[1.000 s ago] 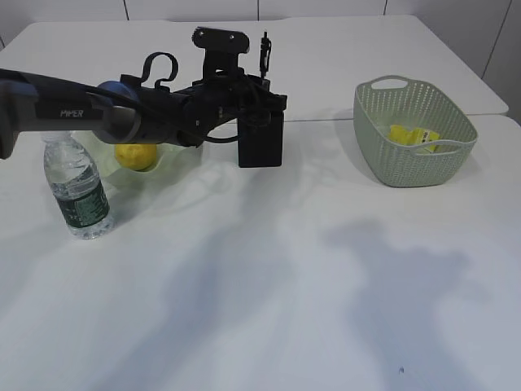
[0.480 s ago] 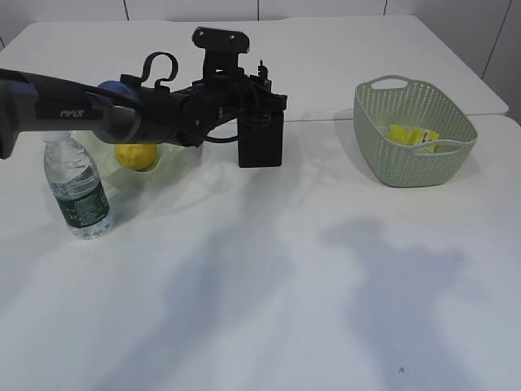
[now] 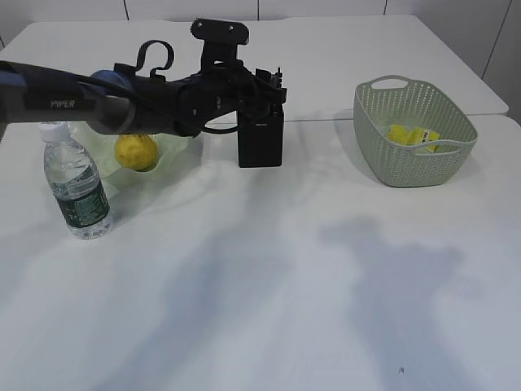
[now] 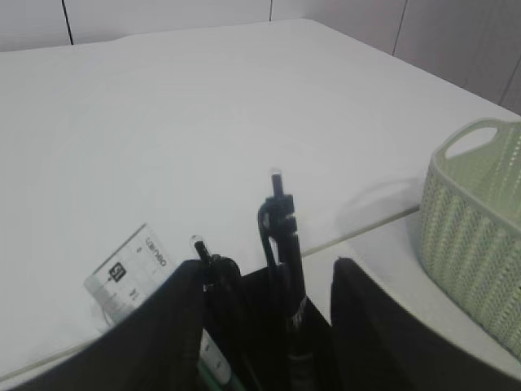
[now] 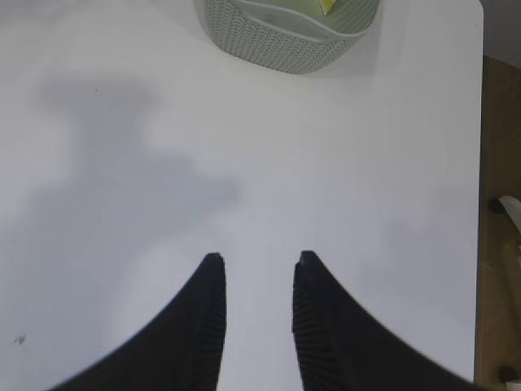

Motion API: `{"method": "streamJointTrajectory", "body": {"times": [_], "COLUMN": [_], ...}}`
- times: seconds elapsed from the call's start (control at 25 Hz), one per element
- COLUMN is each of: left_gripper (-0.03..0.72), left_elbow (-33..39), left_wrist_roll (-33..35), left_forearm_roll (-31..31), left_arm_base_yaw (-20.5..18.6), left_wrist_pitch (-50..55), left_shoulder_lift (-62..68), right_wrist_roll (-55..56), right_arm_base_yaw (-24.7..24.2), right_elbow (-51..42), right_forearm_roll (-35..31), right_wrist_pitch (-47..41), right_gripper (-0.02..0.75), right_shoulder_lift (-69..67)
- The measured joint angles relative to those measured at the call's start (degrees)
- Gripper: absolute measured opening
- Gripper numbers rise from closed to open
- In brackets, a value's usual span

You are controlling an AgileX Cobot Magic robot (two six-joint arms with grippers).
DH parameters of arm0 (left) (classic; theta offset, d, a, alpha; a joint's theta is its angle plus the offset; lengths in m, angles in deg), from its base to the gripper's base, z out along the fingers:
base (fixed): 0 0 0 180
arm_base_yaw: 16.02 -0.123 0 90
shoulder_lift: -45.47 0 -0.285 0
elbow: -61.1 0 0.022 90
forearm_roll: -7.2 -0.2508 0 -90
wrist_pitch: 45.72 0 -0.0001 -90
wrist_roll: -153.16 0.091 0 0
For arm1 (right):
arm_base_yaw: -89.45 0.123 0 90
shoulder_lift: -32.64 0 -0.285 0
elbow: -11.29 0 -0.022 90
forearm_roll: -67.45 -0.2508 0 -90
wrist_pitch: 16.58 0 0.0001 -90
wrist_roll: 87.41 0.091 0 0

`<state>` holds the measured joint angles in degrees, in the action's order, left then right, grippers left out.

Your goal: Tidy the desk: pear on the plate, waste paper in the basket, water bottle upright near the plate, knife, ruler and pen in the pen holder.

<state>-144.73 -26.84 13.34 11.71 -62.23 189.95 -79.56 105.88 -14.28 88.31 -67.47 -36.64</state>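
Observation:
My left gripper [image 3: 273, 85] hovers over the black pen holder [image 3: 260, 142], and in the left wrist view that gripper [image 4: 269, 262] is open. A black pen [image 4: 282, 236] stands in the holder between the fingers, touching neither. A second dark stick [image 4: 207, 254] stands by the left finger; I cannot tell whether it is the knife. The clear ruler [image 4: 130, 273] leans out to the left. The pear [image 3: 136, 151] lies on the pale-green plate [image 3: 98, 138], with the water bottle [image 3: 77, 191] upright in front. Yellow waste paper [image 3: 413, 135] lies in the basket [image 3: 411, 167]. My right gripper [image 5: 259, 259] is open above bare table.
The basket [image 5: 285, 28] sits at the far edge of the right wrist view, and the table's right edge [image 5: 479, 204] runs close beside that gripper. A seam between two tabletops [image 3: 326, 120] passes behind the pen holder.
The left gripper has opened and let go of the pen, which has sunk into the pen holder. The left arm has lifted slightly. The right gripper is unchanged.

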Motion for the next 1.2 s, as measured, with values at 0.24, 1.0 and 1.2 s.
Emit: {"method": "streamJointTrajectory", "body": {"times": [0.24, 1.0, 1.2], "left_gripper": [0.363, 0.361, 0.34], "left_elbow": [0.0, 0.0, 0.0], "left_wrist_roll": [0.3, 0.41, 0.41], "left_forearm_roll": [-2.35, -7.66, -7.94], "left_arm_base_yaw": [-0.56, -10.01, -12.79], "left_wrist_pitch": [7.91, 39.94, 53.81], "left_shoulder_lift": [-5.59, -34.18, -44.53], "right_wrist_roll": [0.0, 0.0, 0.0], "right_arm_base_yaw": [0.0, 0.0, 0.0], "right_elbow": [0.0, 5.9, 6.16], "right_forearm_roll": [0.0, -2.73, -2.76], "right_wrist_pitch": [1.42, 1.95, 1.72], "right_gripper": [0.244, 0.244, 0.244], "right_shoulder_lift": [0.0, 3.69, 8.48]}}
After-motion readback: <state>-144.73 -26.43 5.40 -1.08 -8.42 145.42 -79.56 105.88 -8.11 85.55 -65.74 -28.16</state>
